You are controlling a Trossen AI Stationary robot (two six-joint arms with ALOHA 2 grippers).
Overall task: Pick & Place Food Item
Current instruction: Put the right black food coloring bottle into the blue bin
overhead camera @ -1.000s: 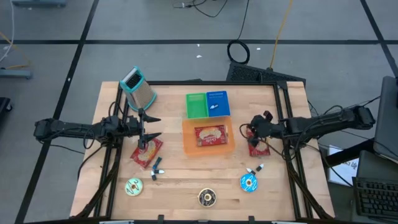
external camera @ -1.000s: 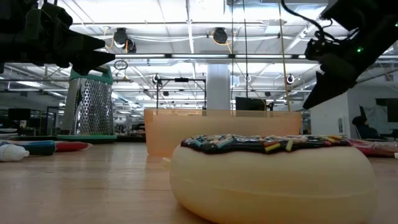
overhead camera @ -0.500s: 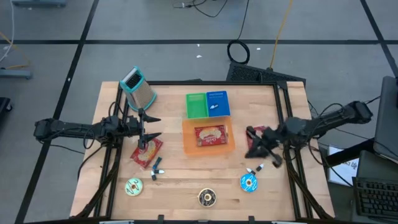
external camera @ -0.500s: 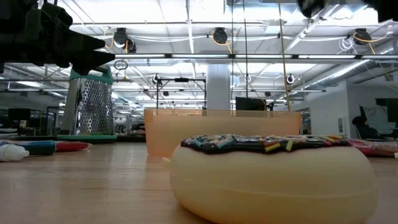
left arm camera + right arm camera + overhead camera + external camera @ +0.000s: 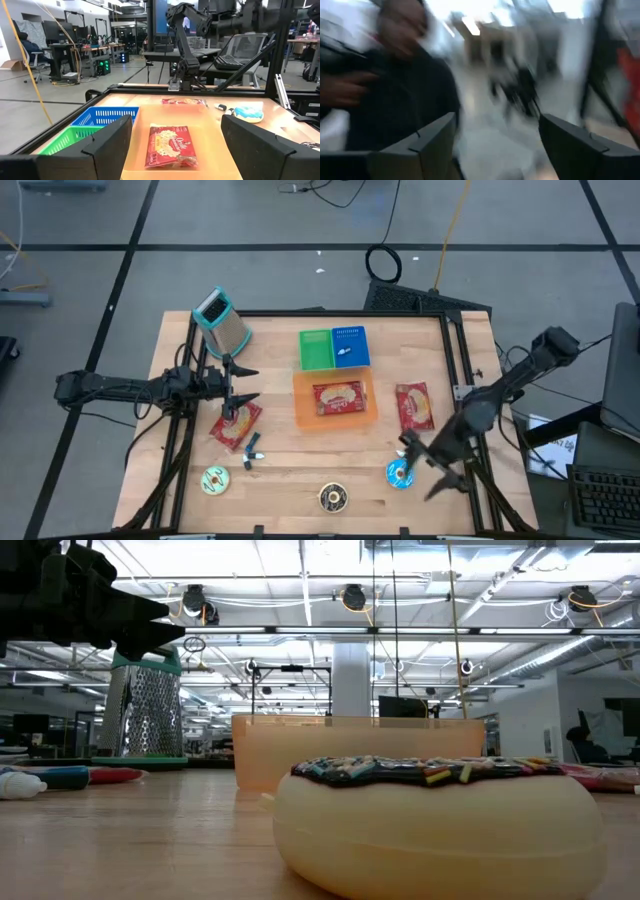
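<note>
An orange tray (image 5: 300, 415) at mid-table holds one red food packet (image 5: 337, 397), also seen in the left wrist view as the packet (image 5: 170, 145). A second red packet (image 5: 414, 405) lies flat on the wood to the tray's right. A third red packet (image 5: 237, 423) lies near the left side. My left gripper (image 5: 244, 384) hovers open just beyond that third packet, pointing level toward the tray. My right gripper (image 5: 428, 465) stands open in the air near the table's front right, above the blue donut (image 5: 400, 473), with nothing between its fingers (image 5: 435, 135).
A grater (image 5: 222, 320) stands at the far left; green (image 5: 316, 348) and blue (image 5: 350, 346) baskets sit behind the tray. A chocolate donut (image 5: 332, 498) and a green donut (image 5: 214, 479) lie near the front edge, with markers (image 5: 250, 450) between. A blurred person shows in the right wrist view.
My right gripper has risen from over the red packet right of the tray and swung toward the table's near edge, tipping from pointing down to about level and opening. That packet now lies uncovered on the wood.
</note>
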